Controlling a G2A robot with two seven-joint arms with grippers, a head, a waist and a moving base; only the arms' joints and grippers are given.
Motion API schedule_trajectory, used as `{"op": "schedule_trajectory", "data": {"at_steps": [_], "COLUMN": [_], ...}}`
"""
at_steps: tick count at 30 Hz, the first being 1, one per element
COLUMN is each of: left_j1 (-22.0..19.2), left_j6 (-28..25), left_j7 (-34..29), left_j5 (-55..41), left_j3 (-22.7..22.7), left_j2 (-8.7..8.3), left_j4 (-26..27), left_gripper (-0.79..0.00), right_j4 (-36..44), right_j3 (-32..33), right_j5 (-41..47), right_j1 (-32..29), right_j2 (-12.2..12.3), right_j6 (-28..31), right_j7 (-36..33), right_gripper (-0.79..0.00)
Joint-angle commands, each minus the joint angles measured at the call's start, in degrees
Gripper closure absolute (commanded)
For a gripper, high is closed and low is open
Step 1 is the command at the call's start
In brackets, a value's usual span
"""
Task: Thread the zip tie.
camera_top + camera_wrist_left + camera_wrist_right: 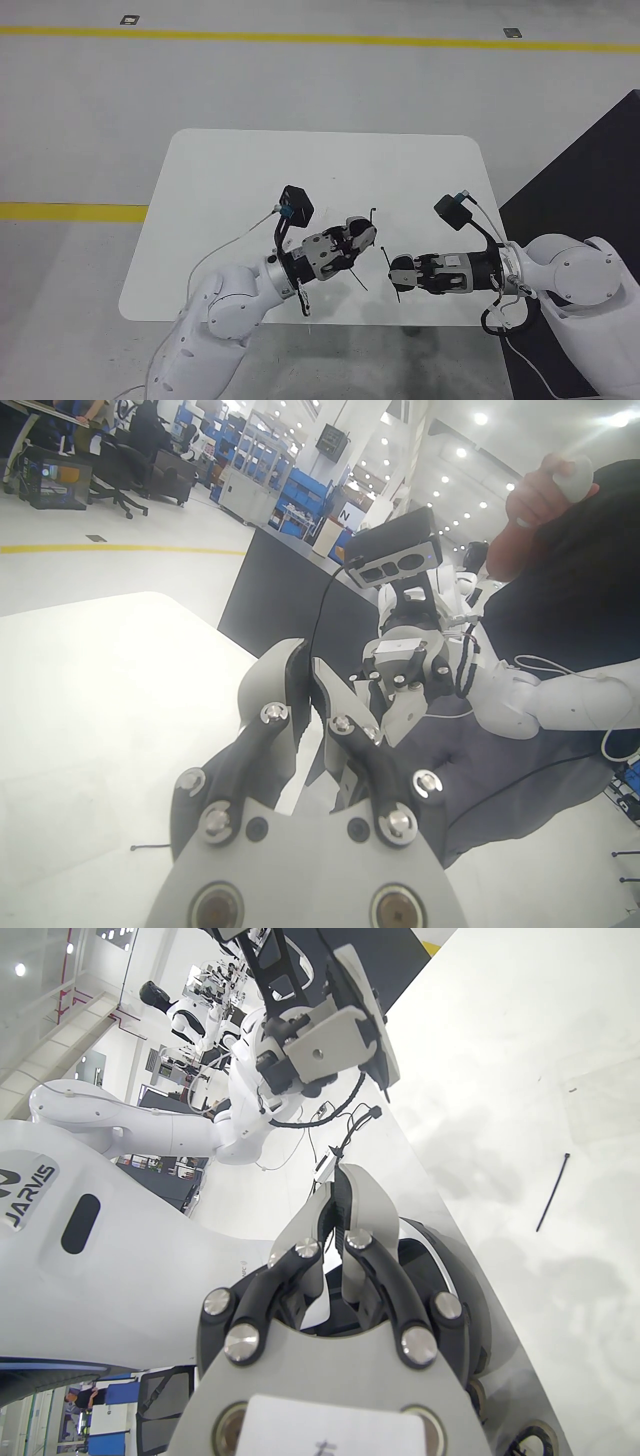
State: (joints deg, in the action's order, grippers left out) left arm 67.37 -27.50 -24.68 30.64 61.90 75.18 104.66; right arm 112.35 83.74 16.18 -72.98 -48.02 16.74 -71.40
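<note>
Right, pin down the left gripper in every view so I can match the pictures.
Top view: the left gripper is over the table's near half, facing the right gripper.
Left wrist view: the left gripper is close in the foreground, the right gripper facing it beyond.
Right wrist view: the left gripper is farther off, beyond the right gripper.
Shared landmark: the white table.

White table (250, 200), pale grey floor (300, 90) with yellow lines (300, 38), black partition (590, 180), blue shelving (305, 492), bright ceiling lights (480, 419)
</note>
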Motion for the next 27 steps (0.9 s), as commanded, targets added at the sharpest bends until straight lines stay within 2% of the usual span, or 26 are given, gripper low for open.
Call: {"op": "schedule_trajectory", "data": {"at_steps": [1, 3, 6, 7, 9, 11, 21, 23, 26, 27], "left_j1": [-0.51, -1.38, -2.84, -3.58, -4.12, -3.92, -4.05, -3.85, -3.96, -3.69], "left_j6": [0.34, 1.70, 5.87, 7.04, 6.91, 6.85, 6.79, 6.98, 10.76, 11.13], "left_j7": [0.46, 0.55, -2.37, -4.78, -6.93, -9.88, -8.93, -10.47, -20.23, -21.90], "left_j5": [0.50, 3.94, 15.78, 22.90, 30.84, 32.14, 31.68, 34.57, 53.20, 56.83], "left_j3": [0.80, 2.21, 3.88, 4.37, 4.28, 4.30, 4.71, 4.26, 1.09, 0.39], "left_j2": [-0.09, -0.30, -0.92, -1.33, -1.77, -2.00, -2.02, -2.17, -2.70, -2.80], "left_j4": [-0.60, -2.08, -4.90, -5.71, -6.36, -7.00, -6.18, -6.08, -1.78, -0.61], "left_gripper": [0.000, 0.000, 0.000, 0.000, 0.000, 0.000, 0.000, 0.000, 0.000, 0.000], "right_j4": [0.00, 0.00, 0.00, 0.00, 0.00, 0.00, 0.00, 0.00, 0.00, 0.00], "right_j3": [0.00, 0.00, 0.00, 0.00, 0.00, 0.00, 0.00, 0.00, 0.00, 0.00], "right_j5": [0.00, 0.00, 0.00, 0.00, 0.00, 0.00, 0.00, 0.00, 0.00, 0.00], "right_j1": [0.00, 0.00, 0.00, 0.00, 0.00, 0.00, 0.00, 0.00, 0.00, 0.00], "right_j2": [0.00, 0.00, 0.00, 0.00, 0.00, 0.00, 0.00, 0.00, 0.00, 0.00], "right_j6": [0.00, 0.00, 0.00, 0.00, 0.00, 0.00, 0.00, 0.00, 0.00, 0.00], "right_j7": [0.00, 0.00, 0.00, 0.00, 0.00, 0.00, 0.00, 0.00, 0.00, 0.00], "right_gripper": [0.000, 0.000, 0.000, 0.000, 0.000, 0.000, 0.000, 0.000, 0.000, 0.000]}}
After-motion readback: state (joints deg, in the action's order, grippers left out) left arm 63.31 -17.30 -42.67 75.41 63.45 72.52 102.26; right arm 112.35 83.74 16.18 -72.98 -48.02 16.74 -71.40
